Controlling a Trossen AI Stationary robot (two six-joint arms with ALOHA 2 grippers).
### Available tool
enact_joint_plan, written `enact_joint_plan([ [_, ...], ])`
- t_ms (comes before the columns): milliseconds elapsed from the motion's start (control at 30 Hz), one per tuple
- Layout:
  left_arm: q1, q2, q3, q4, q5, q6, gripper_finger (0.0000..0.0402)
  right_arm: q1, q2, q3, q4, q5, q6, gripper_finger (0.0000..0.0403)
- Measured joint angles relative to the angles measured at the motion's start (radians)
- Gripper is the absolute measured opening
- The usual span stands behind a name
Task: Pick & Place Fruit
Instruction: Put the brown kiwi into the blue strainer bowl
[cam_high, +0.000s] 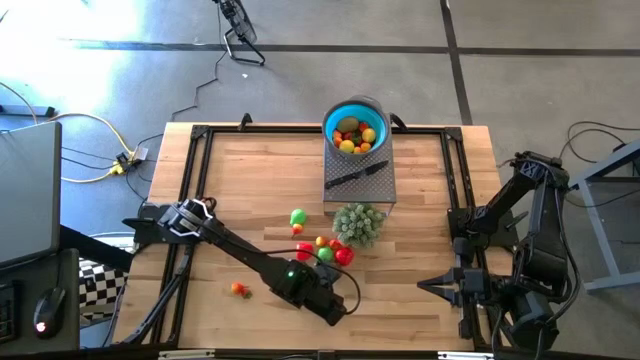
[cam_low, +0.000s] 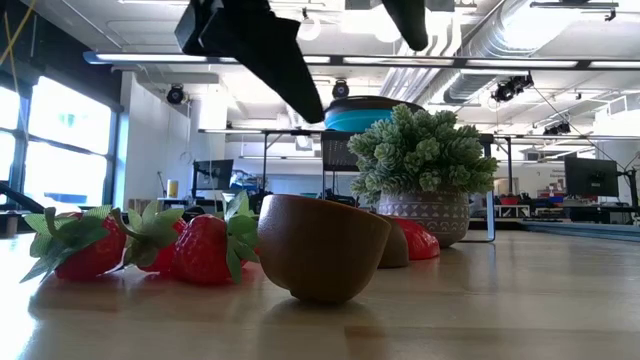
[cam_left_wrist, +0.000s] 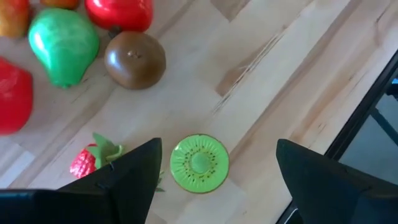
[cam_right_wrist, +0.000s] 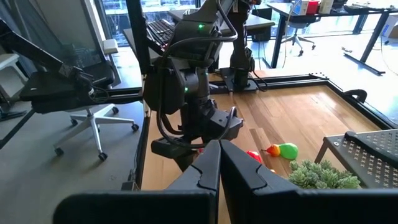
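My left gripper (cam_left_wrist: 217, 149) hangs open over the near middle of the table (cam_high: 420, 200), fingers slanting down. Between and below its fingers a halved kiwi (cam_left_wrist: 199, 163) lies on the wood, green cut face up, touched by neither finger. A strawberry (cam_left_wrist: 87, 163) lies beside it. Farther off sit a brown kiwi (cam_left_wrist: 135, 59), a green pear (cam_left_wrist: 62, 46) and red fruits (cam_left_wrist: 118, 12). The blue bowl (cam_high: 355, 128) at the far edge holds several fruits. My right gripper (cam_right_wrist: 219, 155) waits shut above the table's near right (cam_high: 437, 287).
A pale green bushy plant in a pot (cam_high: 358, 222) stands just beyond the fruit cluster (cam_high: 322, 247). A black-handled knife (cam_high: 355, 176) lies on a grey perforated stand in front of the bowl. One small fruit (cam_high: 240, 290) lies apart at the near left.
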Motion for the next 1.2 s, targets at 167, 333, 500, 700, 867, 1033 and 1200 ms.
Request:
enact_joint_plan([
  [167, 0.0, 0.035, -0.001, 0.0, 0.0, -0.028, 0.0307, 0.0, 0.0, 0.0, 0.0, 0.026, 0.0, 0.0004],
  [333, 0.0, 0.087, -0.001, 0.02, 0.073, -0.03, 0.0307, 0.0, 0.0, 0.0, 0.0, 0.053, 0.0, 0.0004],
  [500, 0.0, 0.115, -0.001, 0.04, 0.102, -0.034, 0.0307, 0.0, 0.0, 0.0, 0.001, 0.052, 0.0, 0.0004],
  [700, 0.0, 0.116, -0.001, 0.049, 0.103, -0.034, 0.0307, 0.0, 0.0, 0.0, 0.002, 0.052, 0.0, 0.0004],
  [867, 0.0, 0.116, -0.001, 0.057, 0.107, -0.034, 0.0307, 0.0, 0.0, 0.0, 0.004, 0.052, 0.0, 0.0004],
  [1033, 0.0, 0.116, -0.001, 0.049, 0.128, -0.027, 0.0307, 0.0, 0.0, 0.0, 0.004, 0.052, 0.0, 0.0004],
  [1200, 0.0, 0.116, -0.001, 0.05, 0.128, -0.01, 0.0307, 0.0, 0.0, 0.0, 0.004, 0.052, 0.0, 0.0004],
])
